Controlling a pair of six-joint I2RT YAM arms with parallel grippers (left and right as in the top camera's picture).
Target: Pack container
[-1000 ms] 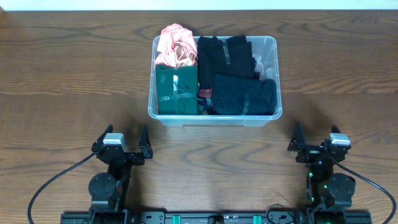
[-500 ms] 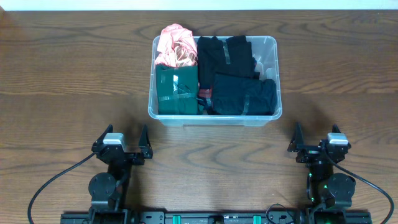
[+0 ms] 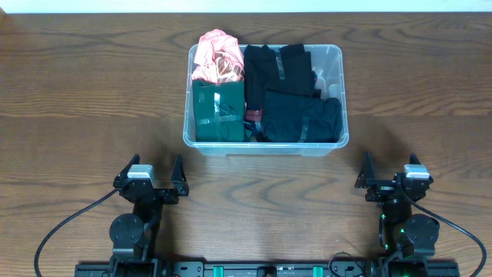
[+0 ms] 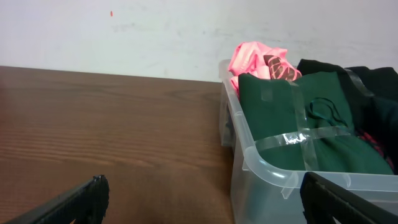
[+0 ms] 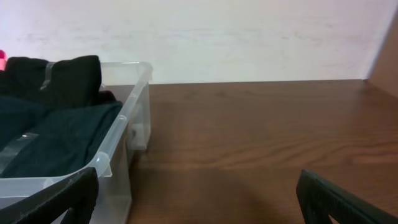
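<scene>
The clear plastic container (image 3: 339,77) stands at the table's back middle. It holds a pink garment (image 3: 217,58), a taped green bundle (image 3: 218,114) and taped black bundles (image 3: 296,115). Its near left corner shows in the left wrist view (image 4: 261,171) and its right wall in the right wrist view (image 5: 127,118). My left gripper (image 3: 151,178) is open and empty near the front left, apart from the container. My right gripper (image 3: 389,174) is open and empty near the front right. The container's base label is hidden by the clothes.
The brown wooden table (image 3: 92,92) spreads bare to the left and right of the container. A pale wall (image 4: 155,31) stands behind the table's far edge. Black cables (image 3: 58,231) loop from the arm bases at the front edge.
</scene>
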